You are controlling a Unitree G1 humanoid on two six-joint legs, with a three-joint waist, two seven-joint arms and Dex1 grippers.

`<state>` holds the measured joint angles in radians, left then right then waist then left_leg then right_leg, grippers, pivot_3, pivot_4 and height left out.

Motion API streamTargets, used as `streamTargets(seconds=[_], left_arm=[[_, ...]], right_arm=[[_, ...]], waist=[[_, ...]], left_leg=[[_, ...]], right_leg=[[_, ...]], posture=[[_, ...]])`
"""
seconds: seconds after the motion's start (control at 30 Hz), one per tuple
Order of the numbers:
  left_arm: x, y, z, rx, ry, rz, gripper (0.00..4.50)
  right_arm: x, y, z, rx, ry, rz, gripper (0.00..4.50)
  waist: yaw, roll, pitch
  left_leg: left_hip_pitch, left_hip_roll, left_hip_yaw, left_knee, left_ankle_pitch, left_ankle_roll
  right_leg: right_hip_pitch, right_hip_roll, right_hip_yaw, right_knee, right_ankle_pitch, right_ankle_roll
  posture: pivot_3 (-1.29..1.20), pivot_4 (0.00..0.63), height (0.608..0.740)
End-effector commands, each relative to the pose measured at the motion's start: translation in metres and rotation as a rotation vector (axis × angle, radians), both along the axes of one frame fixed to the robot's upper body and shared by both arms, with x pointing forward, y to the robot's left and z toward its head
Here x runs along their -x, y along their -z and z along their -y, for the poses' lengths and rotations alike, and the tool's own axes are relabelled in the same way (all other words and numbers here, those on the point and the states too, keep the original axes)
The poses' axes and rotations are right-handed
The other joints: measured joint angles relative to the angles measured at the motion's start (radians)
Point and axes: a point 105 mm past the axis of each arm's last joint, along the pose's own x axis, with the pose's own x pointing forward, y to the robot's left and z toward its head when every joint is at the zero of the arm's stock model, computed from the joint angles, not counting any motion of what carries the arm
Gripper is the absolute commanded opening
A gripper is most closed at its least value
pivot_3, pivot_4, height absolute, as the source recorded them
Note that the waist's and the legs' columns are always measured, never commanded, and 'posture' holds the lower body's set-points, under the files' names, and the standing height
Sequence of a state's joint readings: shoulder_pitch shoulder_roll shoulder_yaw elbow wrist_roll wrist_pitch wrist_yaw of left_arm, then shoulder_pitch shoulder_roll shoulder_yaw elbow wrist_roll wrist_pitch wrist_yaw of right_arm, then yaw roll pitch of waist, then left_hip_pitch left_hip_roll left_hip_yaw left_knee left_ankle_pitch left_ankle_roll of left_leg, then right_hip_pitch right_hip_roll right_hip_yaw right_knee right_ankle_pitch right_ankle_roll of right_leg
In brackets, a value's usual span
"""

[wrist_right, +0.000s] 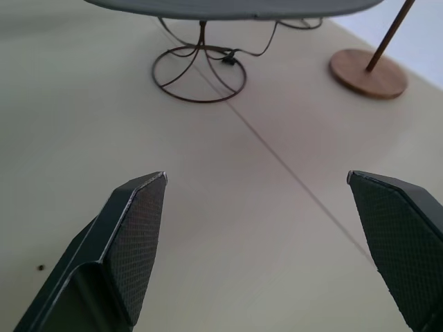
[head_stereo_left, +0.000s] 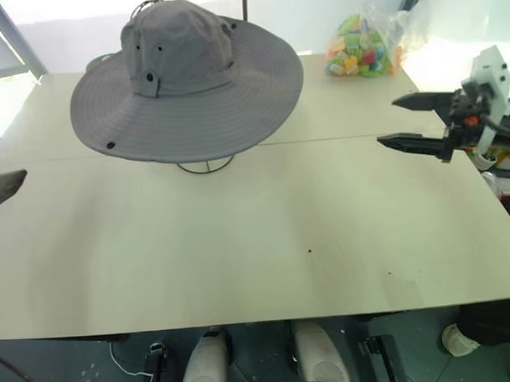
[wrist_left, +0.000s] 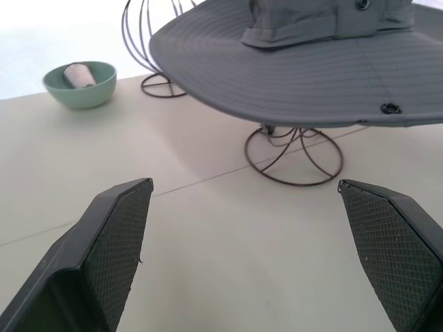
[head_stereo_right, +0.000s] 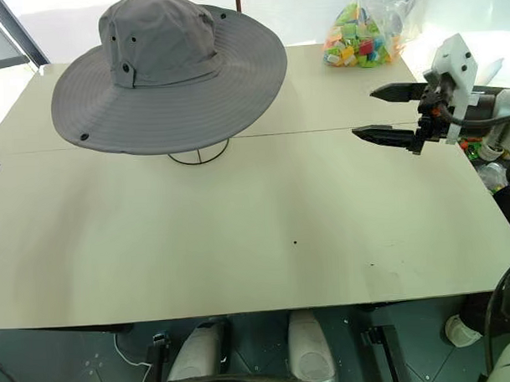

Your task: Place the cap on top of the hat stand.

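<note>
Left eye view: cap (head_stereo_left: pixel 187 80) covers hat stand (head_stereo_left: pixel 205 166).

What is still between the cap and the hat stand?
Nothing visible. The cap already sits on top of the hat stand, brim hanging around its stem. Both hands are open and clear of it: right hand off to the side, left hand facing the stand's base.

Cloth cap (head_stereo_left: pixel 187 80); thin-wire hat stand (wrist_left: pixel 294 153).
</note>
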<state>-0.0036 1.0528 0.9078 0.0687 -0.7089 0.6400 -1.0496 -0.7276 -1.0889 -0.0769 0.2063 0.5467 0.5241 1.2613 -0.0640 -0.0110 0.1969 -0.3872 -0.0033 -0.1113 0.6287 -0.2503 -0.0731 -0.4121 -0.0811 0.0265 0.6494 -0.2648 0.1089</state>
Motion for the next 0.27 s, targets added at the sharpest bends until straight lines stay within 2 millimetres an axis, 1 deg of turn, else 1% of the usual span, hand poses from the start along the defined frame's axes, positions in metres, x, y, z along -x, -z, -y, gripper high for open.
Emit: streamTargets(seconds=[0.03,0.1,0.27], left_arm=[[0.0083,-0.0207,-0.0024,-0.056,-0.008,0.057,4.5],[0.0097,-0.0226,-0.0027,-0.061,-0.01,0.059,4.5],[0.0105,-0.0244,0.0003,-0.07,-0.004,0.063,4.5]], right_arm=[[0.0087,-0.0134,0.0093,-0.012,-0.009,-0.017,4.3],[0.0054,-0.0089,0.0126,-0.027,0.01,-0.05,4.3],[0.0008,-0.0135,0.012,-0.086,0.008,-0.049,4.3]], waist=[[0.0,0.0,0.0],[0.0,0.0,0.0],[-0.002,0.0,0.0]], left_leg=[[0.0,0.0,0.0,0.0,0.0,0.0],[0.0,0.0,0.0,0.0,0.0,0.0],[0.0,0.0,0.0,0.0,0.0,0.0]], right_leg=[[0.0,0.0,0.0,0.0,0.0,0.0],[0.0,0.0,0.0,0.0,0.0,0.0],[-0.001,0.0,0.0,0.0,0.0,0.0]], posture=[[0.0,0.15,0.74],[0.0,0.15,0.74],[0.0,0.15,0.74]])
